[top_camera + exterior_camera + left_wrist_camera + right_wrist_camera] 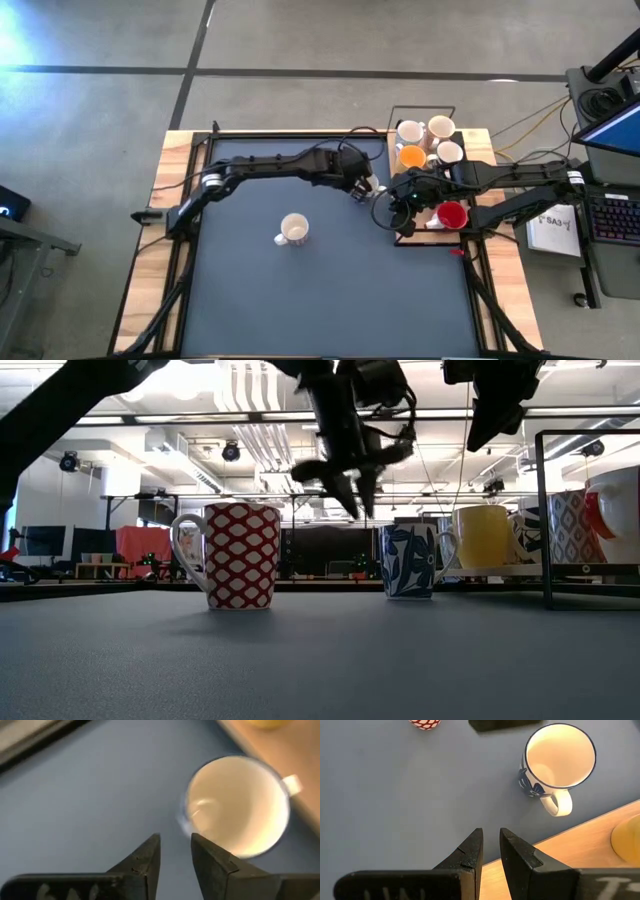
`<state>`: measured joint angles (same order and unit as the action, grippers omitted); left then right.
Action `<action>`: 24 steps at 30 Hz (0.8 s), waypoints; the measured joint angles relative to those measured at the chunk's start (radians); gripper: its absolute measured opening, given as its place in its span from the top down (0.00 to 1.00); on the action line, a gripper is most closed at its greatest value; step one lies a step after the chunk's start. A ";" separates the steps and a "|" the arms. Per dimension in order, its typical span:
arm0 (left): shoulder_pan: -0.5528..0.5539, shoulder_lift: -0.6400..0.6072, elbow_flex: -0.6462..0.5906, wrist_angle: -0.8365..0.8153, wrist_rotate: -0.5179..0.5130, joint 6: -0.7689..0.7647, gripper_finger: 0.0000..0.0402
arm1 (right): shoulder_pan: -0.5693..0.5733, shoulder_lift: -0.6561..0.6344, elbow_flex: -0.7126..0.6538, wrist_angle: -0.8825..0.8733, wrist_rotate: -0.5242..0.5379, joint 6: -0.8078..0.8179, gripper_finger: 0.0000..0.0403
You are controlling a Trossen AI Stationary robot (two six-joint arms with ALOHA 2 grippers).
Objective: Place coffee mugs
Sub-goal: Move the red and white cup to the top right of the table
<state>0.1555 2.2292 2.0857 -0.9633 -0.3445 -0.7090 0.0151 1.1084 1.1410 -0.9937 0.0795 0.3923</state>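
Observation:
A blue-and-white patterned mug (408, 560) stands upright on its base on the dark mat, close to the wooden tray (580, 840). Its handle (559, 806) points toward the tray. My left gripper (175, 851) hovers open just above and beside this mug's rim (186, 815), touching nothing. A red-and-white patterned mug (235, 555) stands alone mid-mat (293, 230). My right gripper (491, 845) hangs slightly open over the tray's near edge, nothing between its fingers. On the tray stand an orange mug (412, 156), a red mug (452, 215) and several white ones (440, 128).
The tray has a black upright frame (546, 520) at its edge facing the mat. Both arms meet close together near the blue mug (373, 186). The mat's left and near parts (250, 300) are free room. Cables and a laptop lie off the table's right side.

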 joint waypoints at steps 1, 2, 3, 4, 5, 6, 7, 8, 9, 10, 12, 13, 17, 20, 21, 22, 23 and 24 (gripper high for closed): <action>-0.003 0.000 0.020 -0.050 -0.009 0.005 0.76 | 0.000 0.000 0.000 0.000 0.000 0.000 0.87; -0.006 -0.001 0.038 -0.102 -0.019 0.010 0.76 | 0.000 0.000 0.000 -0.001 0.000 0.000 0.87; -0.012 -0.002 0.052 -0.158 -0.026 0.012 0.75 | 0.000 0.000 0.000 -0.001 0.000 0.000 0.87; -0.019 -0.002 0.064 -0.216 -0.028 0.016 0.75 | 0.000 0.000 0.000 -0.002 0.000 0.000 0.87; -0.028 -0.002 0.072 -0.275 -0.027 0.019 0.74 | 0.000 0.000 0.000 -0.003 0.000 0.000 0.87; -0.038 -0.002 0.077 -0.332 -0.026 0.020 0.74 | 0.000 0.000 0.000 -0.003 0.000 0.000 0.87; -0.048 -0.002 0.079 -0.390 -0.025 0.024 0.74 | 0.000 0.000 0.000 -0.003 0.000 0.000 0.87; -0.059 -0.003 0.079 -0.452 -0.025 0.028 0.74 | 0.000 0.000 0.000 -0.003 0.000 0.000 0.87; -0.070 -0.006 0.072 -0.511 -0.024 0.027 0.74 | 0.000 0.000 0.000 -0.003 0.000 0.000 0.87; -0.082 -0.011 0.062 -0.567 -0.023 0.017 0.74 | 0.000 0.000 0.000 -0.003 0.000 0.000 0.87; -0.105 -0.034 0.015 -0.613 -0.018 -0.006 0.75 | 0.000 0.000 0.000 -0.003 0.000 -0.001 0.87; -0.116 -0.059 -0.020 -0.596 0.001 -0.010 0.76 | 0.000 0.000 0.000 -0.003 0.000 -0.001 0.87; -0.153 -0.184 -0.193 -0.545 0.069 -0.094 0.77 | 0.000 0.000 -0.003 -0.003 0.001 -0.018 0.87; -0.177 -0.280 -0.334 -0.526 0.110 -0.200 0.77 | 0.000 0.000 -0.010 -0.002 0.001 -0.042 0.87; -0.185 -0.318 -0.381 -0.498 0.128 -0.230 0.77 | 0.000 0.000 -0.014 -0.004 0.001 -0.047 0.87; -0.194 -0.355 -0.427 -0.467 0.148 -0.253 0.77 | 0.000 0.000 -0.018 -0.003 0.001 -0.049 0.87; -0.202 -0.390 -0.470 -0.431 0.166 -0.276 0.77 | 0.000 0.000 -0.021 -0.001 0.001 -0.050 0.87; -0.210 -0.427 -0.515 -0.387 0.181 -0.304 0.77 | 0.000 0.000 -0.024 0.000 0.001 -0.051 0.87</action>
<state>-0.0543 1.8026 1.5708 -1.3502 -0.1636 -1.0134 0.0147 1.1084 1.1166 -0.9941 0.0805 0.3418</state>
